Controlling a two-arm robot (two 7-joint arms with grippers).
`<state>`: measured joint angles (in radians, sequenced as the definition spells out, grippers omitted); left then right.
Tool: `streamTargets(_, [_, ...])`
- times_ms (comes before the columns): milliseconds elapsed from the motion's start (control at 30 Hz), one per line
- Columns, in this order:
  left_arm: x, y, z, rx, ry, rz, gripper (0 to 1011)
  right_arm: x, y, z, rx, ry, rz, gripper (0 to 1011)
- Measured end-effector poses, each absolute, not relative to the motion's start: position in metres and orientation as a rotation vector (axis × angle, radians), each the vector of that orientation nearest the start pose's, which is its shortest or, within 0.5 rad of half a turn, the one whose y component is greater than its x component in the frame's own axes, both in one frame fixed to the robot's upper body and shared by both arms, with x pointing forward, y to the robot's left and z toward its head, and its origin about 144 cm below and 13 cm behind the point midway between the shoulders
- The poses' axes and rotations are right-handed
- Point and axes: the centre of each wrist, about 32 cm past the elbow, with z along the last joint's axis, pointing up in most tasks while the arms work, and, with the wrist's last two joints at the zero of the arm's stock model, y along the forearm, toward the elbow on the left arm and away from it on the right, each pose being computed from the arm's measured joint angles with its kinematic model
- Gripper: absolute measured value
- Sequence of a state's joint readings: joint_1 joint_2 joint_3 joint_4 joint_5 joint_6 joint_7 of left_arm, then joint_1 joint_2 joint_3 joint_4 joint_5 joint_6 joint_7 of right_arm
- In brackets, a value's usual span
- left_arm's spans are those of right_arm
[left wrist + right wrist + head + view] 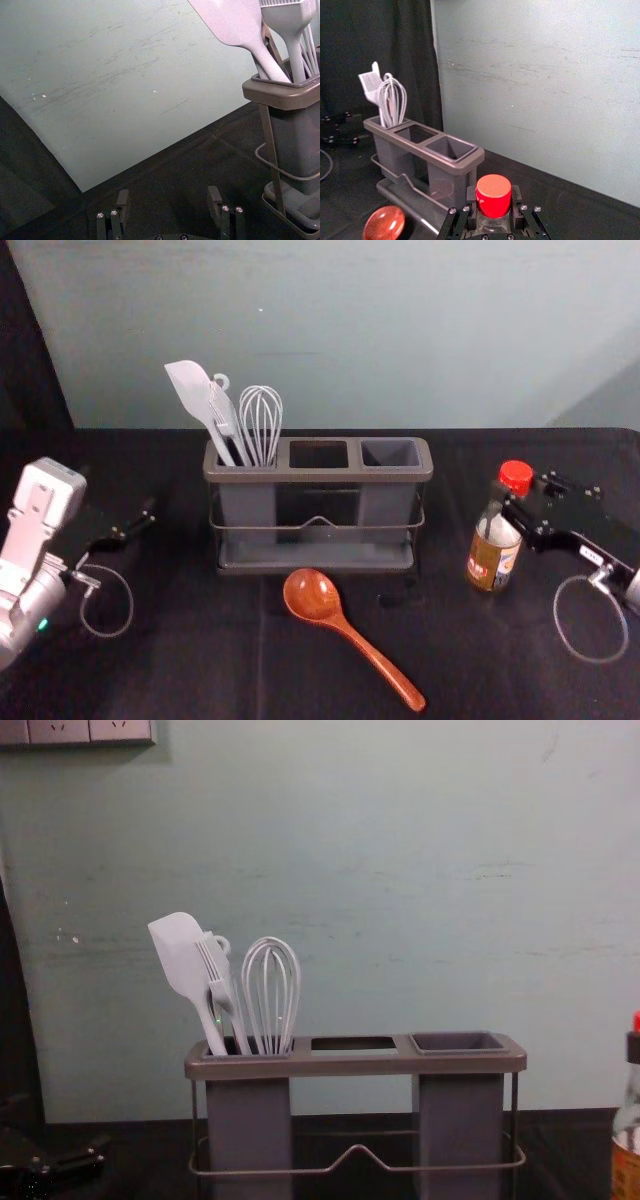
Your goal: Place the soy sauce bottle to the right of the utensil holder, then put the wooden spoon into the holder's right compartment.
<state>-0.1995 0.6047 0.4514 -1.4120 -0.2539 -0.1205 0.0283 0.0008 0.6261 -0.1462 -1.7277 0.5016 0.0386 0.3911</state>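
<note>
My right gripper (512, 508) is at the right, shut on the neck of the soy sauce bottle (490, 558), just below its red cap. In the right wrist view the gripper (494, 202) has a finger on each side of the neck under the cap (493, 192). The bottle stands roughly upright, right of the utensil holder (318, 476) with a gap between them. The wooden spoon (312, 596) lies in front of the holder, bowl toward it. The holder's right compartment (459, 1043) holds nothing visible. My left gripper (138, 524) is parked at the left, open in its wrist view (167, 200).
Grey utensils, including a spatula (194, 395) and a whisk (261, 420), stand in the holder's left compartment. Behind the black-covered table (200, 660) rises a plain wall (400, 330). A cable loop (557, 615) hangs from the right arm.
</note>
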Motion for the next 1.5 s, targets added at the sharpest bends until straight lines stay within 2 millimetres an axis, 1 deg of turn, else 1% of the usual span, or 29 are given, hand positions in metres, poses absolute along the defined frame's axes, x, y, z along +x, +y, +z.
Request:
streamTargets(33, [0.489,0.310,1.140,0.304,-0.285,1.248,1012,0.454,-0.335,1.211,-0.091,-0.082,-0.973,386])
streamTargets(133, [0.489,0.310,1.140,0.304,-0.285,1.248,1012,0.469,-0.332,1.211,-0.093,-0.093,-0.977,386])
streamTargets(500, [0.489,0.310,1.140,0.304,-0.285,1.248,1011,0.502,-0.318,1.208,-0.077,-0.101,-0.972,386])
streamTargets(733, [0.489,0.310,1.140,0.304,-0.285,1.248,1011,0.513,-0.315,1.205,-0.061,-0.098,-0.972,386])
streamTargets(1100, [0.489,0.310,1.140,0.304,-0.285,1.248,1011,0.525,-0.308,1.205,-0.071,-0.116,-0.966,386])
streamTargets(1500, [0.489,0.310,1.140,0.304,-0.285,1.248,1011,0.530,-0.307,1.197,-0.079,-0.096,-0.974,386])
